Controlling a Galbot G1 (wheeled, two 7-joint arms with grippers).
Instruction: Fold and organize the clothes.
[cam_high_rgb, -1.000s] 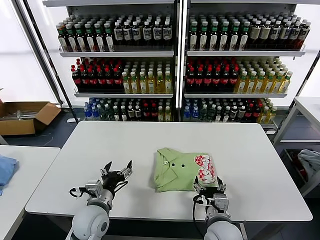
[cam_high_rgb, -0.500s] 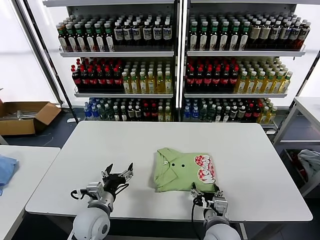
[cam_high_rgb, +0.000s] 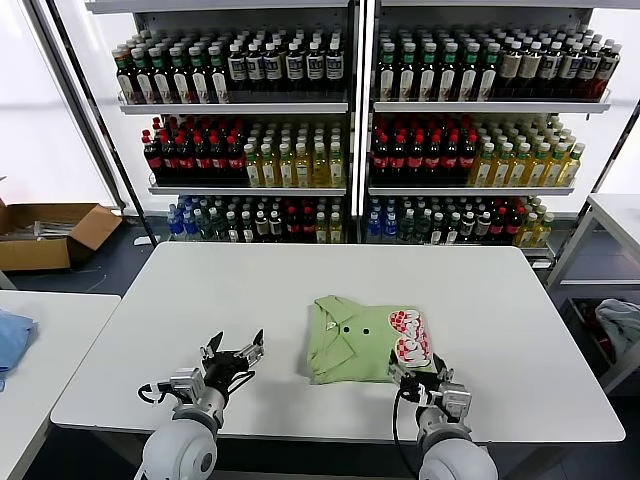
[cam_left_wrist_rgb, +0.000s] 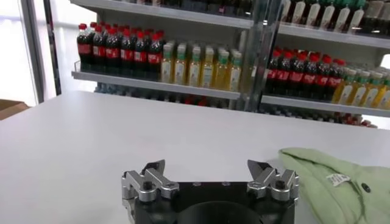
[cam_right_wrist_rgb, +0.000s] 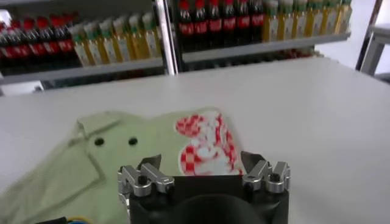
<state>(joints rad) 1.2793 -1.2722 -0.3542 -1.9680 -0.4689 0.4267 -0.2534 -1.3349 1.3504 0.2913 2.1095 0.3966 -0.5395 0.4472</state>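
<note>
now folded polo shirt (cam_high_rgb: 366, 340) lies just beyond right gripper (cam_high_rgb: 424, 375) (jaws wide, empty); left gripper (cam_high_rgb: 233, 353) likewise.

No lettering reads clearly on the shirt (cam_high_rgb: 368, 339) graphic or the bottles (cam_high_rgb: 240, 157).

The right tool (cam_right_wrist_rgb: 203, 172) sits low over the white table (cam_right_wrist_rgb: 317, 109), its two fingers (cam_right_wrist_rgb: 145, 178) spread wide with nothing between them. Just beyond the fingertips lies a folded light green polo shirt (cam_right_wrist_rgb: 116, 161), flat on the table, collar and two small dark buttons (cam_right_wrist_rgb: 116, 142) showing. A red-and-white printed graphic (cam_right_wrist_rgb: 206, 143) marks the shirt just ahead of the tool. Behind the table, shelves (cam_right_wrist_rgb: 244, 52) carry rows of bottles (cam_right_wrist_rgb: 109, 39) with dark, yellow and red contents.
</note>
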